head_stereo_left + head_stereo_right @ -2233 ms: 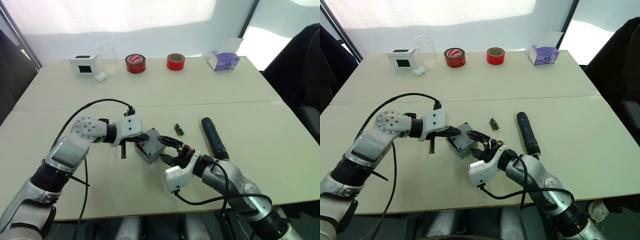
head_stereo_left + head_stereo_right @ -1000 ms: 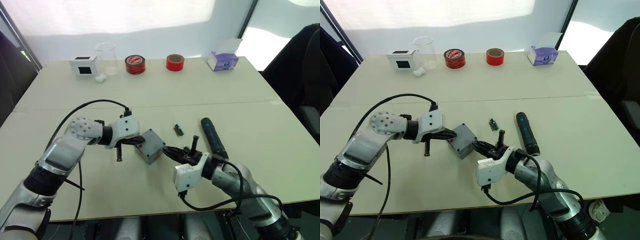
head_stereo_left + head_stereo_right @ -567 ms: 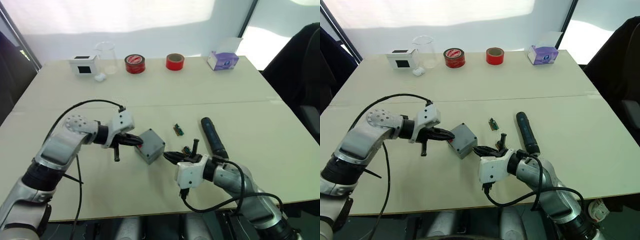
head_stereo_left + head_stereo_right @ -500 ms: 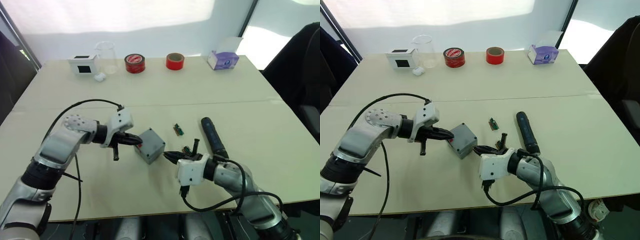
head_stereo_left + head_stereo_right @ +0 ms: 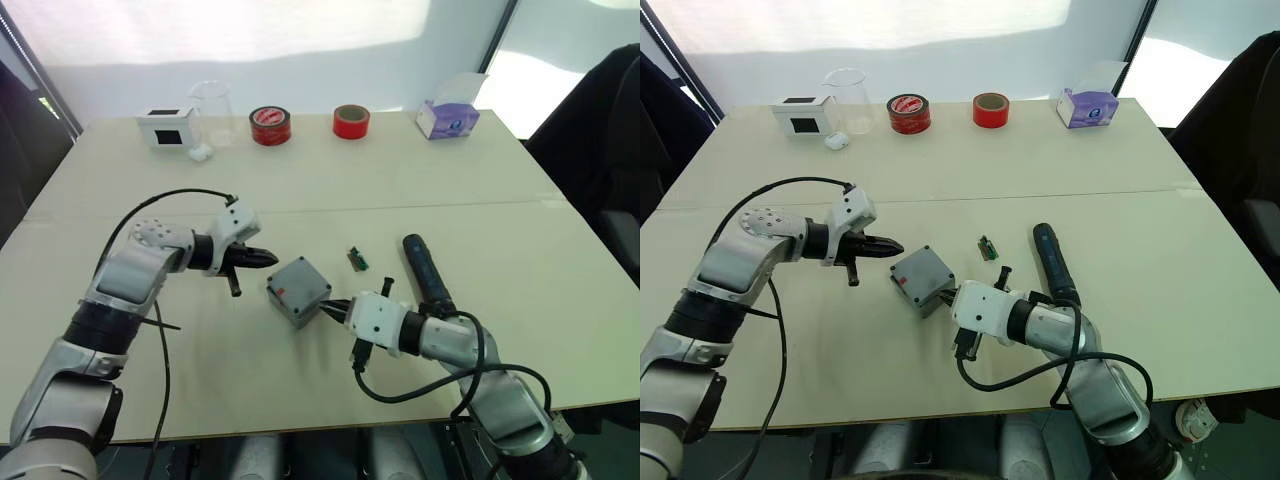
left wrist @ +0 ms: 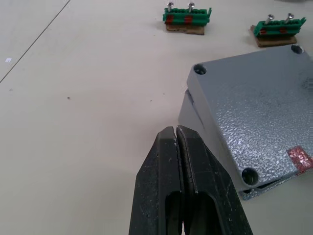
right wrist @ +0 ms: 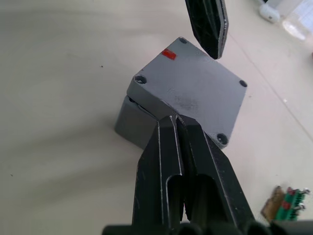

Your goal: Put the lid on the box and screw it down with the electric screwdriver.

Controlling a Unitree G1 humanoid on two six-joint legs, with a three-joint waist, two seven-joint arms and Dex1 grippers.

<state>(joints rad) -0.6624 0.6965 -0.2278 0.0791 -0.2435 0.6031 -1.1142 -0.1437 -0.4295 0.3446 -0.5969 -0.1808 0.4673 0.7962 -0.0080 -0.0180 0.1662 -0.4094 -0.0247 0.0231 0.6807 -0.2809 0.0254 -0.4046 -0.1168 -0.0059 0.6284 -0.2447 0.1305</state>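
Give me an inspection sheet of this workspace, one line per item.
Surface: beige table with a seam running across it.
Job's things: lid sits on the box, a slight gap showing at one corner; electric screwdriver lies on the table on the robot's right of the box, ungripped.
Clutter: white box, clear beaker, two red tape rolls, purple tissue box along the far edge; small green terminal blocks near the box.
Grippers: left gripper shut, empty, short of the box; right gripper shut, tips at the lid's edge.
Cables: black cable looped over the left arm.
Surroundings: white wall behind.
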